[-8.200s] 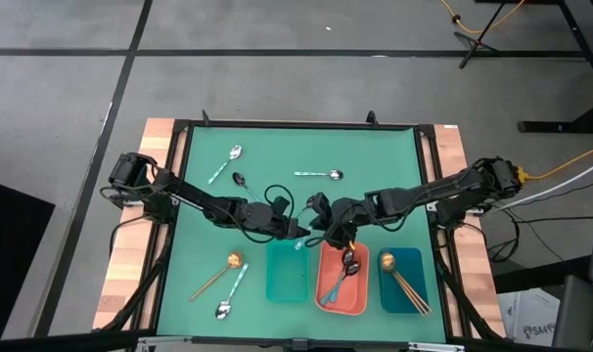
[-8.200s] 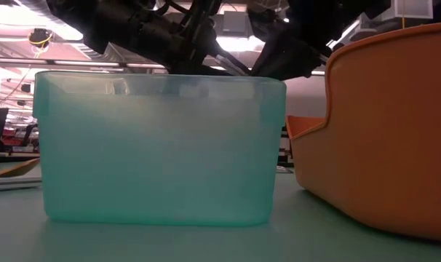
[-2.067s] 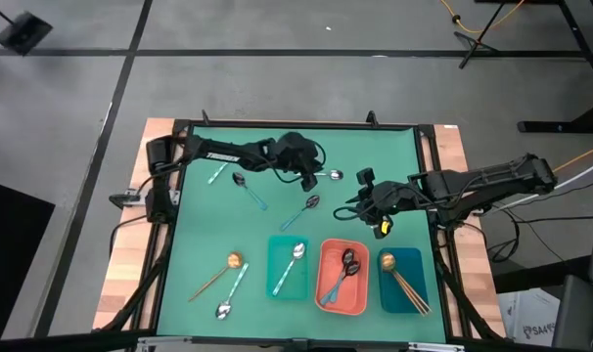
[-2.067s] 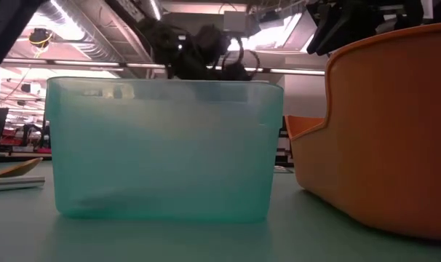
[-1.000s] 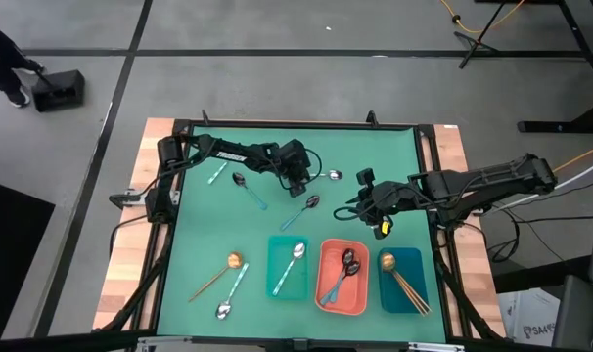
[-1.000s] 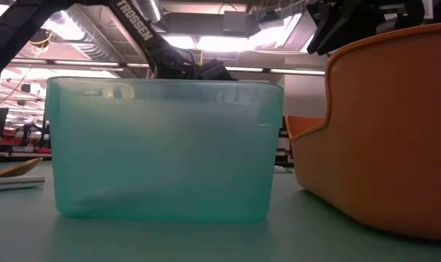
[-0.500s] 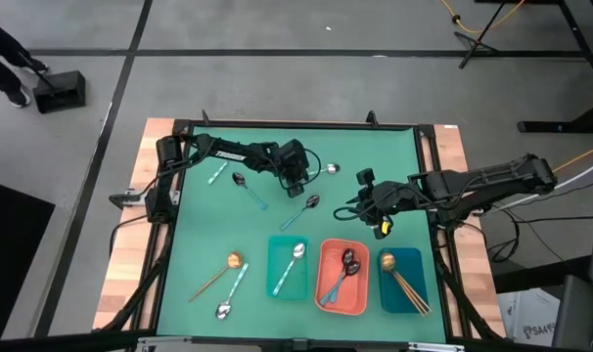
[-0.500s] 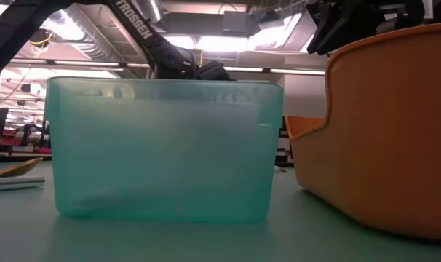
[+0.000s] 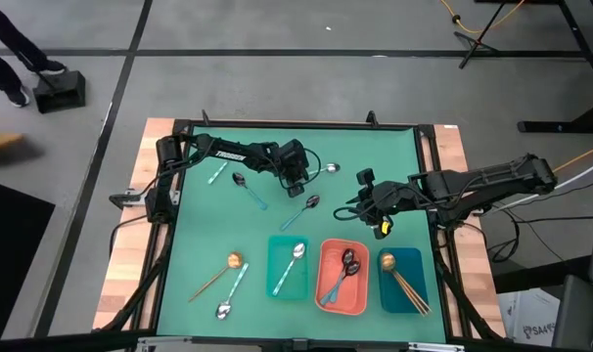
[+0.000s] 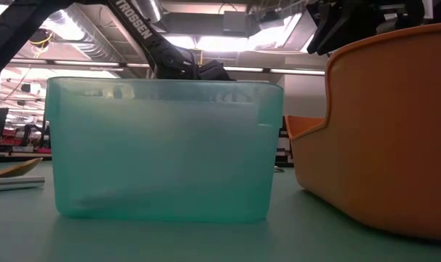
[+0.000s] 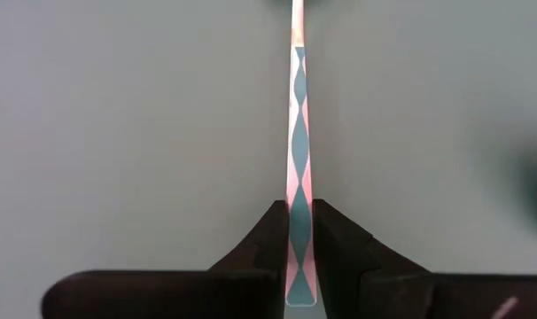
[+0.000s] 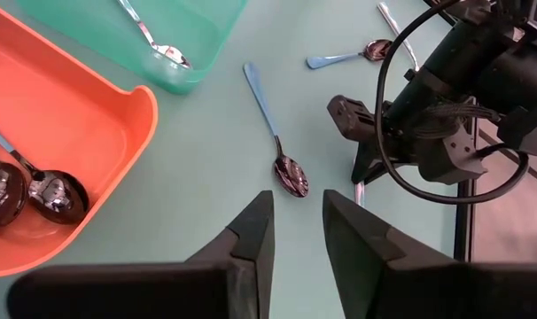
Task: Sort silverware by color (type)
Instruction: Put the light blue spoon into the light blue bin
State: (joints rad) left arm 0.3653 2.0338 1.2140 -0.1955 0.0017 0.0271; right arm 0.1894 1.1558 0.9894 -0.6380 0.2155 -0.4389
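Teal-handled, the silver spoon (image 9: pixel 323 170) near the table's far edge sits pinched at its handle between the left gripper (image 11: pixel 301 244) fingers. Picking up is the step in hand; next comes lifting and carrying it to the teal tray (image 9: pixel 273 284). Right gripper (image 12: pixel 297 226) waits mid-table, fingers slightly parted, empty.

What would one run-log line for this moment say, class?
left gripper: closing on teal spoon handle on the mat | right gripper: open, empty, above mat | teal tray: one spoon | stage: pickup
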